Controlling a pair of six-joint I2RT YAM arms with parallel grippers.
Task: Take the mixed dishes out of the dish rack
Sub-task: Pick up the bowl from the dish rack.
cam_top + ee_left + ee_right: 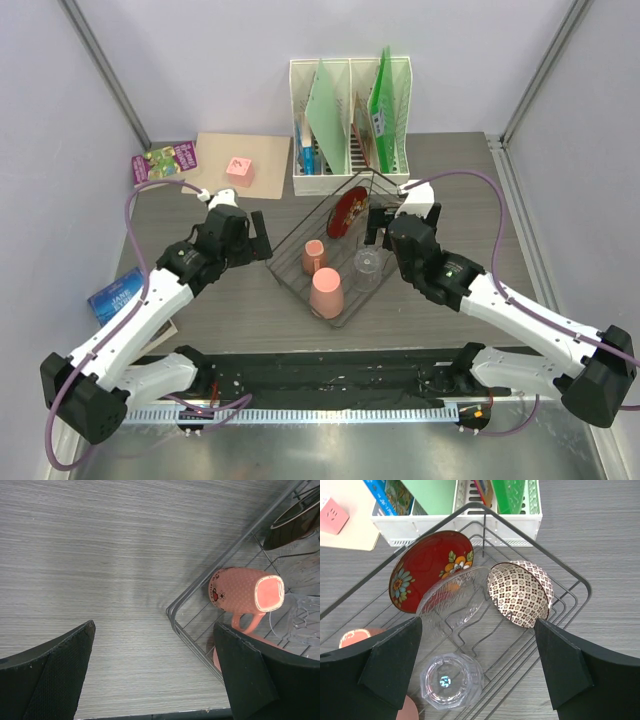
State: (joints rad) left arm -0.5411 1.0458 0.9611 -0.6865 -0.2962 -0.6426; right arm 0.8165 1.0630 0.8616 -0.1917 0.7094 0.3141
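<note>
Rack: the black wire dish rack (340,252) sat in the middle of the grey table (470,200), turned so one corner pointed at the back.
Red plate: a shiny red plate (427,570) with flowers stood on its edge at the back of the rack.
Clear plate: a see-through plate (452,597) leaned right in front of the red plate and hid its lower part.
Bowl: a bowl (520,594) with a brown and white pattern lay tipped on its side, just beside the clear plate.
Glass: the clear glass (451,680) stood in the rack, near the right side.
Small cup: a small pink cup (245,592) with a handle stood near the rack's left corner.
Big cup: a big pink cup (327,293) stood at the near end of the rack.
Left gripper: the left gripper (152,630) hung over the rack's left corner, fingers spread wide and holding nothing; the wire rim was between it and the small cup.
Right gripper: the right gripper (479,622) hung over the rack's right side, fingers spread wide and holding nothing.
Behind: a white file holder (350,120) stood just behind the rack's back corner.
Left side: a pink block (240,171) on a tan sheet (215,150), a purple booklet (163,160) and a blue book (118,293) lay well apart from the rack.
</note>
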